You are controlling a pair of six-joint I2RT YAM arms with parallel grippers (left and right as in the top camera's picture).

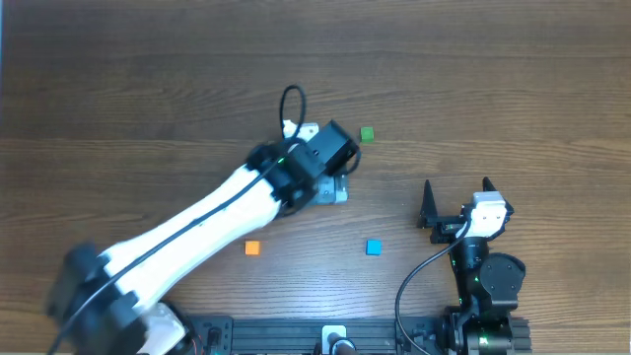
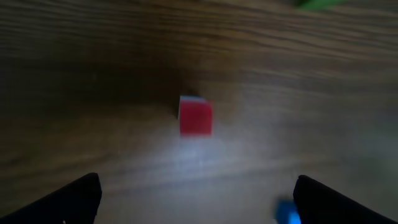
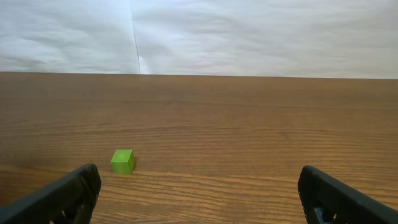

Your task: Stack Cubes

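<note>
A red cube [image 2: 195, 116] lies on a pale block on the wooden table, straight ahead of my left gripper [image 2: 196, 208], which hovers above it, open, with nothing between its fingers [image 2: 74, 199]. In the top view the left gripper [image 1: 330, 168] hangs over the table's middle. A green cube [image 1: 367, 134] rests just to its upper right. An orange cube [image 1: 252, 248] and a blue cube [image 1: 373, 247] lie nearer the front. The right gripper [image 1: 458, 195] stands open and empty at the right, and the green cube [image 3: 122, 160] lies well ahead of it.
The wooden table [image 1: 148, 79] stretches bare to the back and left. The left arm [image 1: 197, 232] lies diagonally across the front left. A white wall [image 3: 249, 37] rises behind the table's far edge. The blue cube [image 2: 287, 211] lies close to one left finger.
</note>
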